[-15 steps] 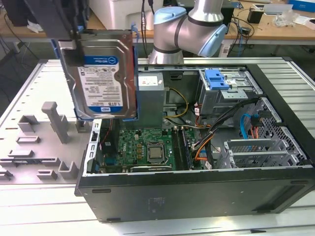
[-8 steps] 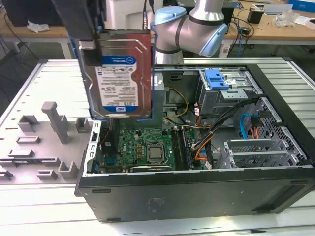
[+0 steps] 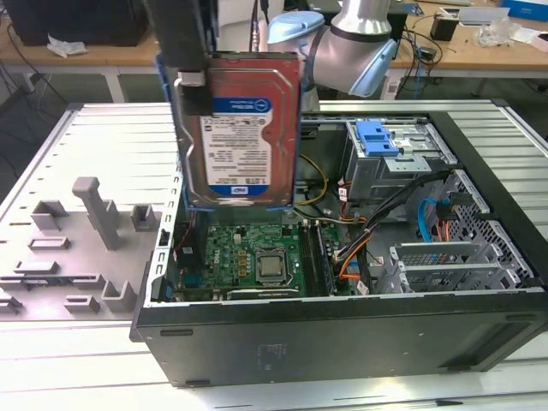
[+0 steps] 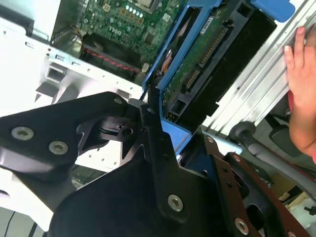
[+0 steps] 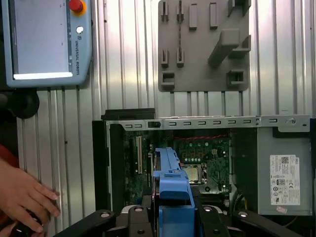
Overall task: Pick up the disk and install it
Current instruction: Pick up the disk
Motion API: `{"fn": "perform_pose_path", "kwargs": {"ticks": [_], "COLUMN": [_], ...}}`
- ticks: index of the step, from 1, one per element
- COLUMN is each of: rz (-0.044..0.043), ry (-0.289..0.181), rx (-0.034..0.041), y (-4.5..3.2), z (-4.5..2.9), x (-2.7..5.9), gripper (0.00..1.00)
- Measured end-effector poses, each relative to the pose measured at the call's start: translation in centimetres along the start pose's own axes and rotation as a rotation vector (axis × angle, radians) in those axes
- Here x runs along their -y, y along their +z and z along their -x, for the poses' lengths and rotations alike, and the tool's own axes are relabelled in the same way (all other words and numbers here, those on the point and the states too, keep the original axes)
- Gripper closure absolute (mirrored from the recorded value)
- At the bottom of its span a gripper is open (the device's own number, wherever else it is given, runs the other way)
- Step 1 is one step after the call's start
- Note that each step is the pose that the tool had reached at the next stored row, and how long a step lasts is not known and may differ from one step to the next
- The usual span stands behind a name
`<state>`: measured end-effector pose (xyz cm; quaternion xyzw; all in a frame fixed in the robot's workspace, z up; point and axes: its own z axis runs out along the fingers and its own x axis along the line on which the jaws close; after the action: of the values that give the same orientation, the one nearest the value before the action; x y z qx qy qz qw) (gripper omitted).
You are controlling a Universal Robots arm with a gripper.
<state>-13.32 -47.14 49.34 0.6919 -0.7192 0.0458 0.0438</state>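
Exterior view: your gripper (image 3: 193,86) is clamping the disk (image 3: 244,128), holding it upright above the PC case (image 3: 342,342), apart from the drive bay (image 3: 390,150). You're in the carry step; install's pending, calling for squaring carrier w/ bay, I'd judge. Second wrist view: fingers (image 4: 153,143) are pinching its blue rail. First wrist view: disk's hovering over the case's mobo (image 5: 207,158).

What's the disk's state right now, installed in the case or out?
Out. The disk hangs upright, clamped by the gripper, above the motherboard of the open computer case, not seated anywhere.
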Motion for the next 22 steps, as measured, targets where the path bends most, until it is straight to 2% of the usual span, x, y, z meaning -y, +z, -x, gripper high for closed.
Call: {"fn": "perform_pose_path", "kwargs": {"ticks": [1,4,9,17,22], "rz": [0.0000,-0.0001,-0.0003,-0.0005,-0.0006], "ry": [0.000,-0.001,-0.002,-0.004,-0.005], "rx": [0.0000,-0.0001,0.0000,0.0001,0.0000], "y": [0.00,0.01,0.02,0.03,0.03], "z": [0.00,-0.01,0.00,0.05,0.06], "x": [0.35,2.20,4.42,7.39,9.58], "gripper": [0.63,0.63,0.63,0.63,0.63]}}
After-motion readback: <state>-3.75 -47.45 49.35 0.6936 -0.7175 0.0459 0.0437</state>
